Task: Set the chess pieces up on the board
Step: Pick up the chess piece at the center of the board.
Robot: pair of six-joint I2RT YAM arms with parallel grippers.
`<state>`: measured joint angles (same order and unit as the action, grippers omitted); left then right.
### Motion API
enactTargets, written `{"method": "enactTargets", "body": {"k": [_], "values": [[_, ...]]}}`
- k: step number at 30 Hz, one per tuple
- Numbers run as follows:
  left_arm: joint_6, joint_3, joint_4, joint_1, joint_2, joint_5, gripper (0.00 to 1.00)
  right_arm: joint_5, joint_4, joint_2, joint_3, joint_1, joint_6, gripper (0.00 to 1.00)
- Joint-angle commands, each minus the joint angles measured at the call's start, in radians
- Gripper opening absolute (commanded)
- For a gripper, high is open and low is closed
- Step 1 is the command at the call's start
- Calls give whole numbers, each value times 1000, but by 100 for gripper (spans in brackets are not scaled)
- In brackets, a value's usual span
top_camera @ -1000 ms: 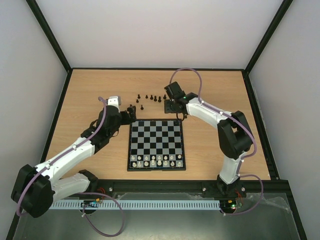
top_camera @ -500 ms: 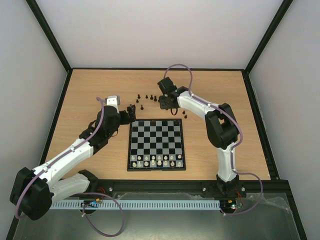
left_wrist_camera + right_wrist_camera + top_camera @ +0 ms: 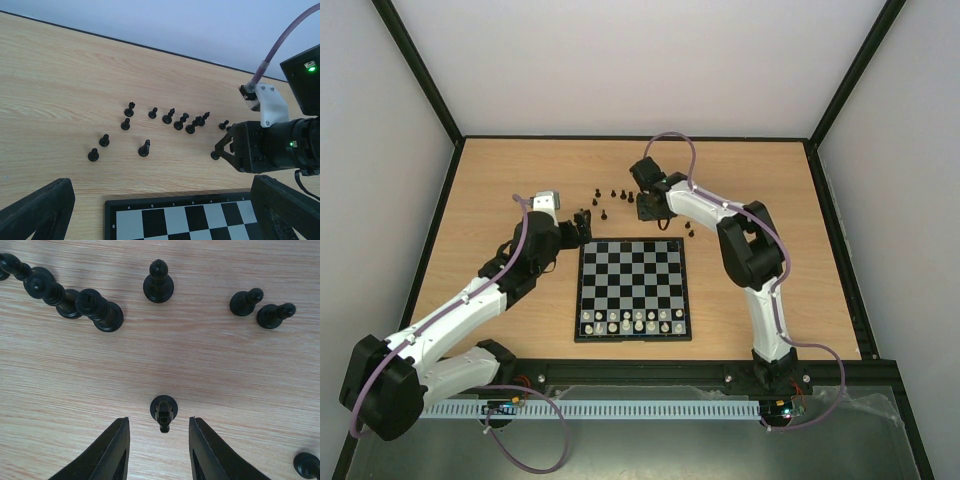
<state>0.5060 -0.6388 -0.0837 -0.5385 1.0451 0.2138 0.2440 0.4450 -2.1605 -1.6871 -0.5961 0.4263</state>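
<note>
My right claw [image 3: 157, 424] is spread, holding nothing; small black chess piece [image 3: 164, 409] stands upright, centred just ahead of the gap. Right arm nearer.

Bright, even, diffuse light falls from overhead on the table [image 3: 520, 180]. The top view is sharp, and its frame lines lean a little at the edges. In the left wrist view the left fingers [image 3: 35, 210] are dark and out of focus. The pieces [image 3: 145, 148] beyond them are crisp, with faint shadows, and a green lamp [image 3: 311, 69] glows on my right arm. Between the right fingers [image 3: 107, 452] one piece [image 3: 163, 410] is sharp; those beyond show small highlights and pale, blurred shadows.
</note>
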Motion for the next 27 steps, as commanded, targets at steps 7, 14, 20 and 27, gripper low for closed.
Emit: {"method": "enactTargets", "body": {"k": [7,14,20,27], "values": [[5,-10,2,0,-16,2,99,28,65,-60,-56,-4,-3,27],[5,-11,4,1,-17,4,99,39,67,-85,-76,-3,2,23],[5,-11,4,1,-17,4,99,45,78,-107,-107,1,2,23],[5,-10,4,1,-17,4,99,47,83,-110,-105,5,2,15]]}}
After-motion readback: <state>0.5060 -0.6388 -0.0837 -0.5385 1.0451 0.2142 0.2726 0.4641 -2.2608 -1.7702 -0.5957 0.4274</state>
